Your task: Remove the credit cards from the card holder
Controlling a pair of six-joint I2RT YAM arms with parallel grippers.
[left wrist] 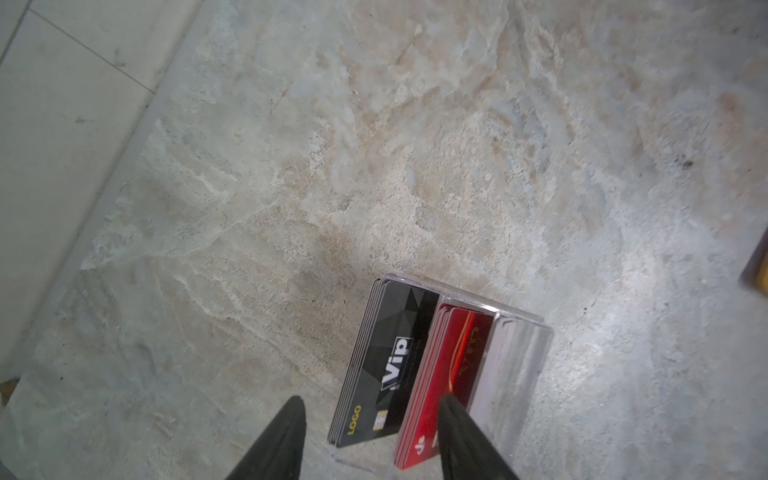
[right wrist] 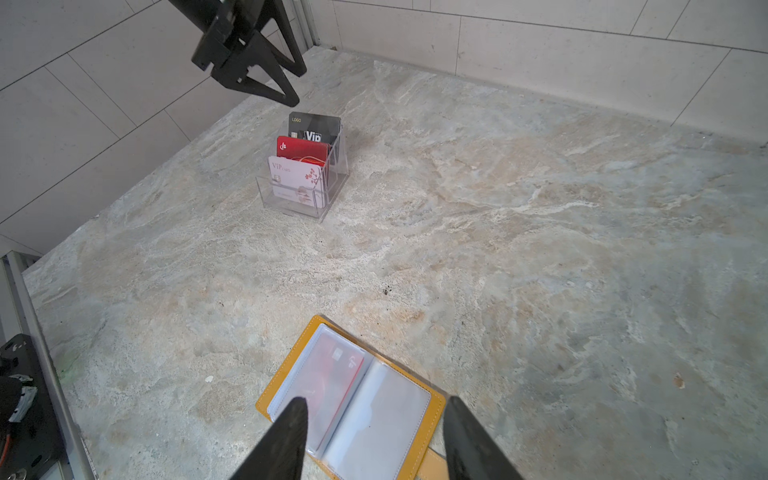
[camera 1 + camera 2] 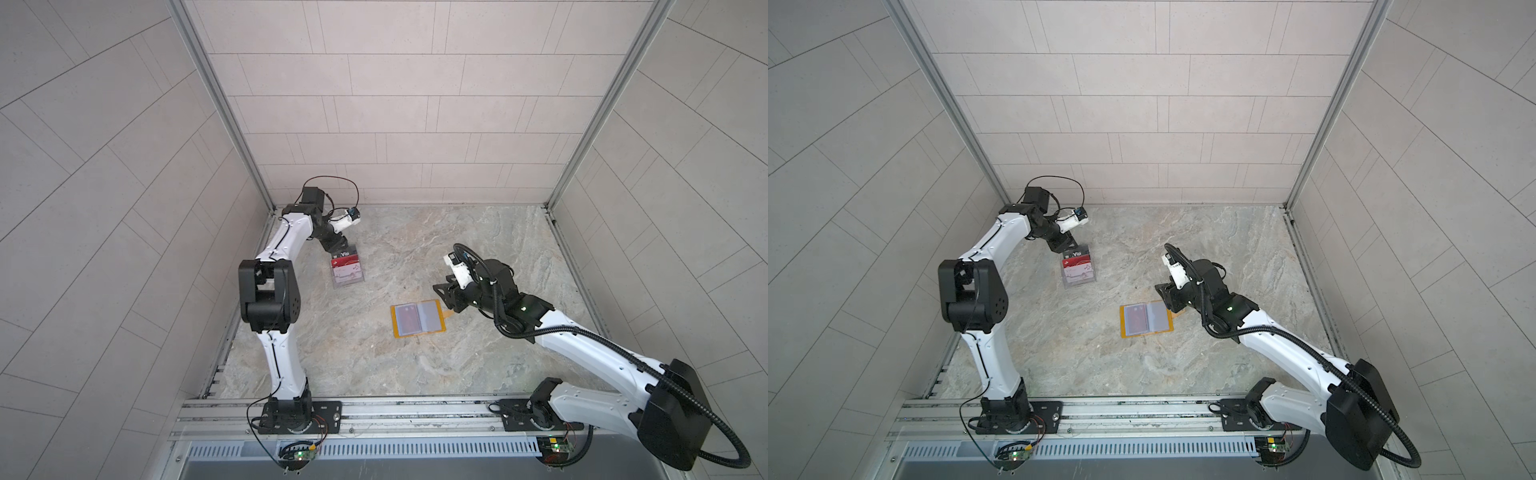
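Note:
The card holder (image 3: pixel 430 318) (image 3: pixel 1158 318) (image 2: pixel 386 415) lies open and flat mid-table, mustard yellow with clear sleeves. A red credit card (image 2: pixel 332 374) shows through its left sleeve; the right sleeve looks empty. My right gripper (image 2: pixel 376 404) (image 3: pixel 442 291) hovers open by the holder's back right corner, nothing between its fingers. My left gripper (image 1: pixel 372 405) (image 2: pixel 297 85) (image 3: pixel 338 245) is open just above a clear stand at the back left. It holds nothing. In the stand sit a dark grey "Vip" card (image 1: pixel 390 357), a red card (image 1: pixel 440 374) and a white card (image 2: pixel 295 178).
The clear tiered stand (image 3: pixel 349 279) (image 2: pixel 328 199) is close to the left wall, with stacks of cards in each tier. Tiled walls close the table on three sides. The holder's snap tab (image 2: pixel 432 465) sticks out under my right gripper.

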